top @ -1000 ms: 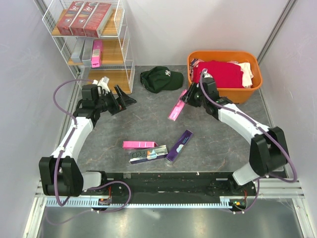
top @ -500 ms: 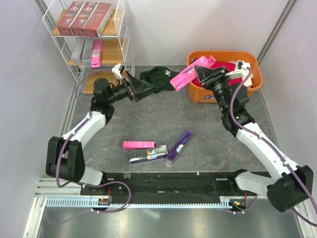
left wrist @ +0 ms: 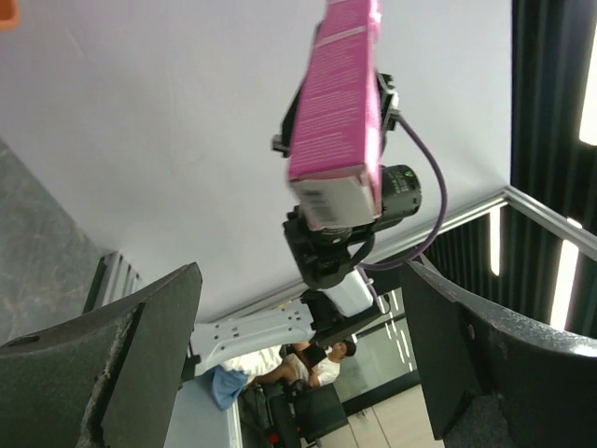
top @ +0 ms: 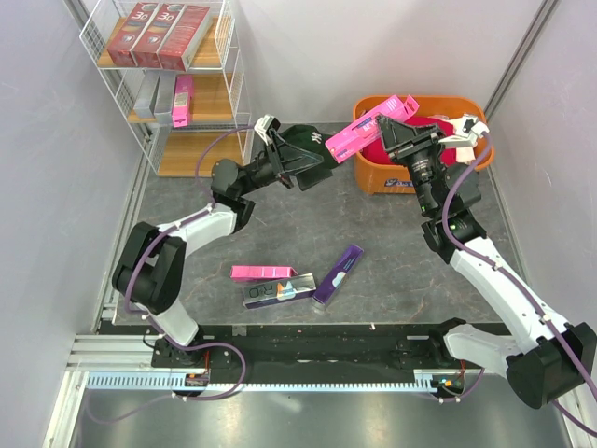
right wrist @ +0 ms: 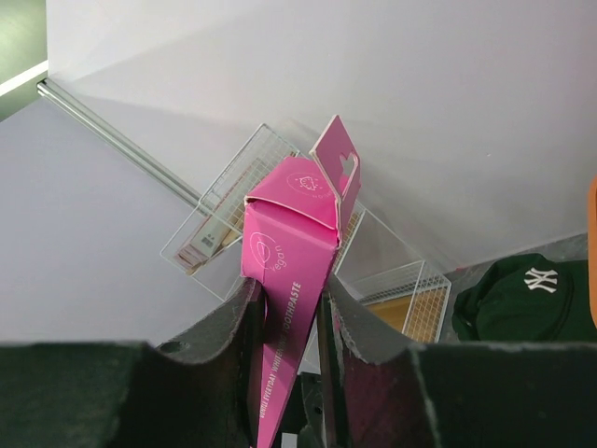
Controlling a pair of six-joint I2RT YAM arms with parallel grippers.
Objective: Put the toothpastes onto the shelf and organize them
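Observation:
My right gripper (top: pixel 394 136) is shut on a hot pink toothpaste box (top: pixel 370 128), held high in the air, tilted, in front of the orange tub. In the right wrist view the box (right wrist: pixel 287 271) sits between my fingers (right wrist: pixel 229 327). My left gripper (top: pixel 300 161) is open and empty above the green cap, pointing at that box (left wrist: pixel 340 103). The shelf (top: pixel 216 101) stands at the back left, with three dark red boxes (top: pixel 157 35) on top, and silver-grey boxes (top: pixel 154 93) and a pink one (top: pixel 182 100) in the middle. A pink (top: pixel 264 273), a holographic (top: pixel 278 290) and a purple box (top: pixel 338 275) lie on the table.
An orange tub (top: pixel 448 99) holding clothes stands at the back right, behind my right gripper. A dark green cap (top: pixel 328 149) lies between shelf and tub, partly under my left gripper. The shelf's bottom board (top: pixel 191 154) holds no boxes.
My right gripper has lifted the pink box higher and back in front of the tub. My left gripper has swung from beside the shelf rightward over the cap.

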